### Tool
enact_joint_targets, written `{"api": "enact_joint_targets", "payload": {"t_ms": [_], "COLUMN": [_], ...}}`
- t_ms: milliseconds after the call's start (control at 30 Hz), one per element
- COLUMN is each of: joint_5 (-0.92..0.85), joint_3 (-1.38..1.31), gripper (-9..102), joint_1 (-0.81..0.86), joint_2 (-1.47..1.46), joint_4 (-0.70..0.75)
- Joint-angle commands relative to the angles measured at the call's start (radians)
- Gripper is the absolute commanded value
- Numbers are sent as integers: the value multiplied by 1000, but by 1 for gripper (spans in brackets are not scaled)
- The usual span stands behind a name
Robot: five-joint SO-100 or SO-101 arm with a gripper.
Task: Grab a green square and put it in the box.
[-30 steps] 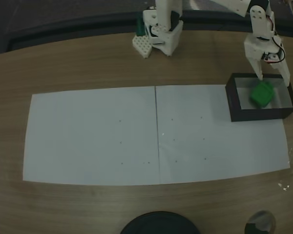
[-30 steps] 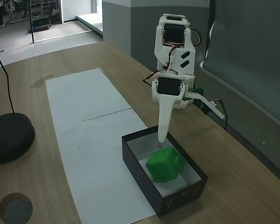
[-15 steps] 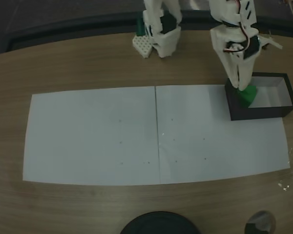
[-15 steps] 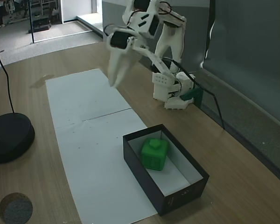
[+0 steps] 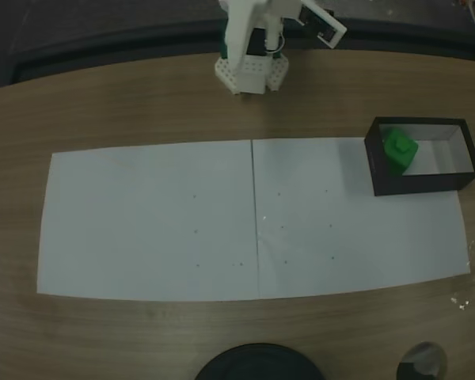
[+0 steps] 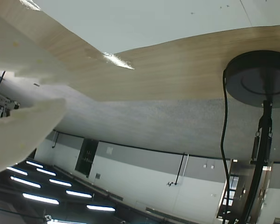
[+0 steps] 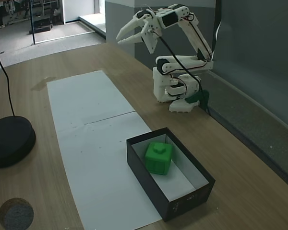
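We see small bright green studded cube [image 7: 159,157] upright inside black-walled, white-lined rectangular box [image 7: 182,202], near one end wall; white two-finger gripper [image 7: 124,34] raised above wooden table [image 7: 33,191], jaws closed, grasping nothing.

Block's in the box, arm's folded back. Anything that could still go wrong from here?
Little, but two things:
1. The green square sits at one end of the box, close to the wall; a bump to the box could shift it, though the walls look high enough to keep it in.
2. The gripper is closed and raised above the table near the arm's base; its next swing out could clip the box, which lies loose, partly on the white paper.
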Motion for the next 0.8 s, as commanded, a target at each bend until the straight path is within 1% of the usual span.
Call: {"api": "enact_joint_targets", "payload": {"t_ms": [0, 133, 300, 433, 533, 667, 767], "joint_5": [-72, -169, -170, -163, -92, 41, 80], "joint_3": [67, 170, 212, 382, 511, 617, 686], "gripper": [0, 0, 0, 0, 0, 0, 0], "joint_1": [3, 18, 12, 21, 21, -3, -52], "joint_2": [120, 170, 172, 172, 173, 172, 172], "joint_4": [-15, -15, -23, -133, -184, -193, -184]}}
